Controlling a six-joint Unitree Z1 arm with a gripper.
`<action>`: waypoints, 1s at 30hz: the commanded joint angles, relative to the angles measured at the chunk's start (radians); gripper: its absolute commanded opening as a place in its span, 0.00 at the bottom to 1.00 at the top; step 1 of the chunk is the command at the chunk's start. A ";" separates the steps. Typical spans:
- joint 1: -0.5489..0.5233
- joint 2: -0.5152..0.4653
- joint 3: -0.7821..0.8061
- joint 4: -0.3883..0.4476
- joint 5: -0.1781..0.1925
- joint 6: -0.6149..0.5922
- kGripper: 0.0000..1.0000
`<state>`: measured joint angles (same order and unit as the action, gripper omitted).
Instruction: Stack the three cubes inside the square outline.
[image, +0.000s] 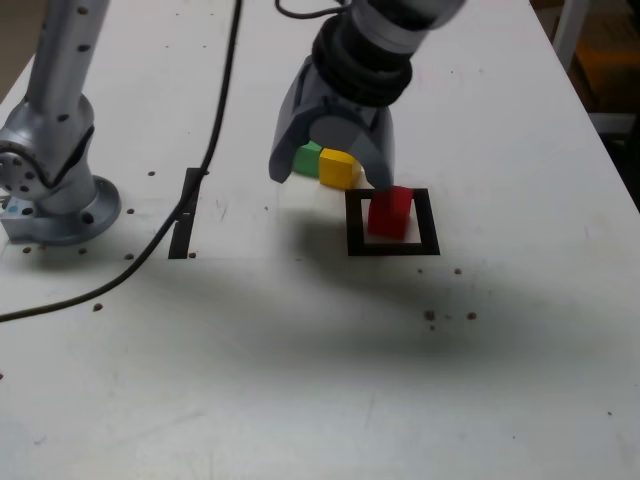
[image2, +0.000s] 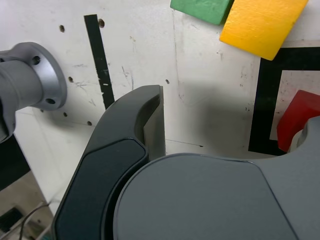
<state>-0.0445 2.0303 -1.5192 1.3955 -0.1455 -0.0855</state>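
Wide-open pincer (image: 330, 172) hangs empty just above the tabletop (image: 300, 380), red cube (image: 390, 212) parked inside the square outline (image: 392, 247). First block placed, I'd say; next up, grab the yellow cube (image: 339, 168) (green cube (image: 307, 157) touching it) just outside the frame.

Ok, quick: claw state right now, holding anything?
Claw: open and empty, jaws spread above the table; the red cube sits free inside the square outline.

Grey arm (image: 385, 40) w/ black ribbed collar — round silver screw-holed base (image: 55, 205).
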 joint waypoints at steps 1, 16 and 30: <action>0.018 -0.040 0.057 -0.037 -0.001 0.008 1.00; 0.061 -0.159 0.205 -0.096 -0.030 0.158 1.00; 0.044 -0.157 0.228 -0.180 -0.073 0.205 1.00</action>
<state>0.0008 1.8753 -1.2893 1.2202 -0.2200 0.1138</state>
